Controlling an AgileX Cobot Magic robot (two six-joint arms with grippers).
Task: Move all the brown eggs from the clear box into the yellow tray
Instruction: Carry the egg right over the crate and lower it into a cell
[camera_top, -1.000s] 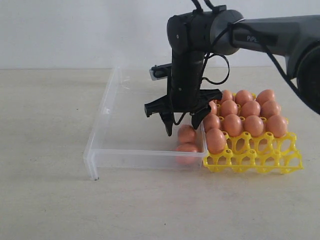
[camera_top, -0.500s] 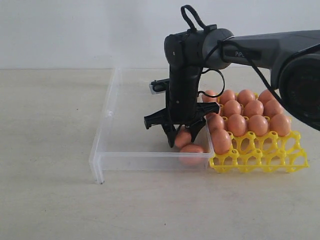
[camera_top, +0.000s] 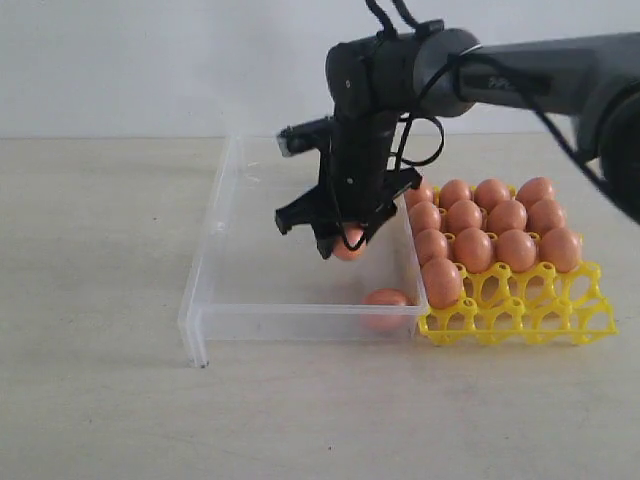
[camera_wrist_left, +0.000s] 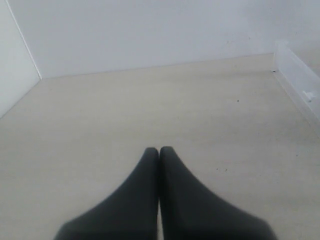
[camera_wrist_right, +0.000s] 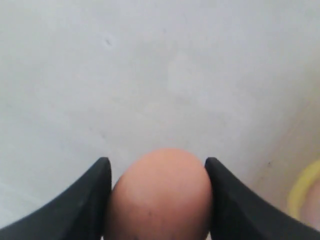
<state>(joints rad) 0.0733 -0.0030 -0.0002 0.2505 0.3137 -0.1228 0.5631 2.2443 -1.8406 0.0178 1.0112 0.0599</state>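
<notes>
My right gripper (camera_top: 342, 243) hangs above the floor of the clear box (camera_top: 230, 260), shut on a brown egg (camera_top: 349, 244). The right wrist view shows that egg (camera_wrist_right: 162, 197) pressed between both fingers (camera_wrist_right: 89, 200), lifted off the box floor. One more brown egg (camera_top: 386, 298) lies inside the box at its front right corner. The yellow tray (camera_top: 520, 315) stands against the box's right side, with several brown eggs (camera_top: 478, 249) in its back rows and empty cups along the front row. My left gripper (camera_wrist_left: 159, 150) is shut and empty over bare table, apart from the box (camera_wrist_left: 300, 80).
The beige table (camera_top: 100, 380) runs around the box and the tray, with a white wall behind. The right arm (camera_top: 540, 75) reaches in from the upper right, over the tray.
The right gripper dropped onto an egg in the box, shut on it, and has risen with it. One egg stays on the box floor.
</notes>
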